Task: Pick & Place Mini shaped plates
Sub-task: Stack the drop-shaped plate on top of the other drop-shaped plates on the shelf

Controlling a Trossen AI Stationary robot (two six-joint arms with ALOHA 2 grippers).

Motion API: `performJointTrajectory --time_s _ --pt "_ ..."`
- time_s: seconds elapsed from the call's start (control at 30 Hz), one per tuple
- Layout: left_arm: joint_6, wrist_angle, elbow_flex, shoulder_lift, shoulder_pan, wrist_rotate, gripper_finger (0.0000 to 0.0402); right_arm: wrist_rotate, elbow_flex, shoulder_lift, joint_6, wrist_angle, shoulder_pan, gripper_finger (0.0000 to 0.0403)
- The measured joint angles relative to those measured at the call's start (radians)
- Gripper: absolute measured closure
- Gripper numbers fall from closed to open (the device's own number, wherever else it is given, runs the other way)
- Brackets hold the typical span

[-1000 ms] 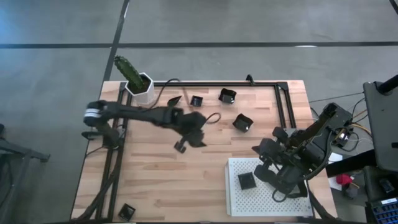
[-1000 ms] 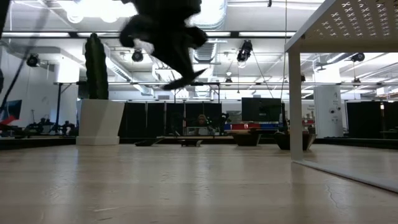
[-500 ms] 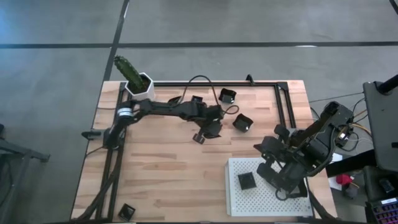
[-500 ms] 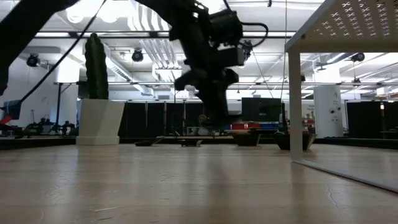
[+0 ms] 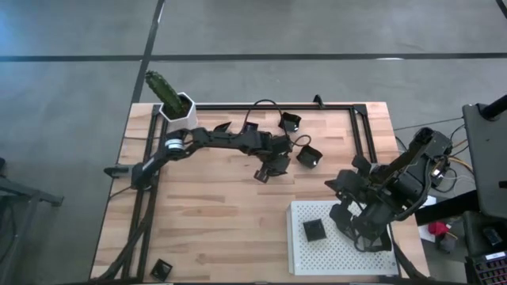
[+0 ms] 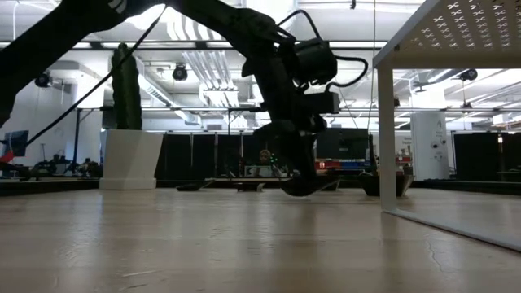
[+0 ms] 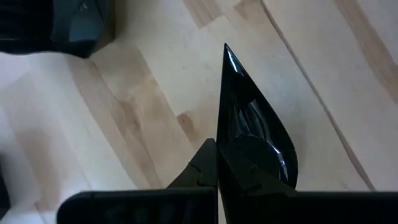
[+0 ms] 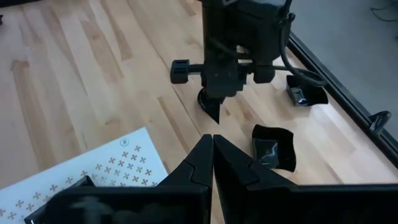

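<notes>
Teardrop Plate Clamped in Left Gripper Above the Table

Left gripper (image 5: 262, 172) is extended over the middle of the wooden table (image 5: 206, 229), and its fingers are clamped on a black teardrop-shaped mini plate (image 7: 249, 137). In the left wrist view the plate shows its teardrop face, its rounded end at the fingers, its pointed tip directed away from the claw. In the low view the plate (image 6: 299, 184) hangs under the gripper, close to the tabletop; whether it touches the wood cannot be determined.

Just beyond the left gripper, toward the right arm, lies a square mini plate (image 5: 309, 156). Farther toward the table's far edge are a second square plate (image 5: 289, 121) and a smaller one (image 5: 250, 127).

Right gripper (image 8: 213, 163) has its fingers pressed together and holds nothing. It waits over the white perforated tray (image 5: 333, 252). One square plate (image 5: 314, 230) sits on the tray, beside this claw.

One more square plate (image 5: 161, 268) lies at the near left corner, well apart from both grippers. A potted cactus (image 5: 173, 101) stands at the far left corner.
</notes>
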Motion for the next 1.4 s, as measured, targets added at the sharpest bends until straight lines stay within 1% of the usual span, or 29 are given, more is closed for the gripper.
performJointTrajectory --time_s 0.4,0.5,0.6,0.73,0.9,1.13,1.3,1.4 --pt "-0.020 0.015 -0.018 0.000 -0.005 -0.011 0.0401 -0.001 0.000 0.000 0.003 0.001 0.000 0.0394" --pt "-0.026 0.026 -0.018 0.000 -0.005 -0.011 0.0389 -0.001 0.000 0.000 0.003 0.001 0.000 0.0394" --pt "-0.029 0.027 -0.018 0.000 -0.006 -0.015 0.0368 -0.002 0.000 0.000 0.003 0.002 0.000 0.0394" --pt "-0.030 0.045 -0.018 0.000 -0.011 -0.067 0.0343 -0.002 0.000 0.000 0.003 0.002 0.000 0.0394" --pt "-0.040 0.032 -0.005 -0.010 -0.016 -0.150 0.0336 -0.002 0.000 0.000 0.003 0.001 0.000 0.0394" --pt "-0.126 -0.064 -0.007 -0.114 -0.044 -0.153 0.0341 -0.003 -0.005 -0.002 0.003 -0.007 -0.019 0.0394" --pt "-0.237 -0.076 -0.061 -0.228 -0.099 -0.158 0.0342 -0.009 -0.033 -0.026 -0.016 -0.007 -0.067 0.0394" --pt "-0.308 -0.041 -0.127 -0.310 -0.148 -0.167 0.0342 -0.011 -0.049 -0.048 -0.033 -0.007 -0.113 0.0394"
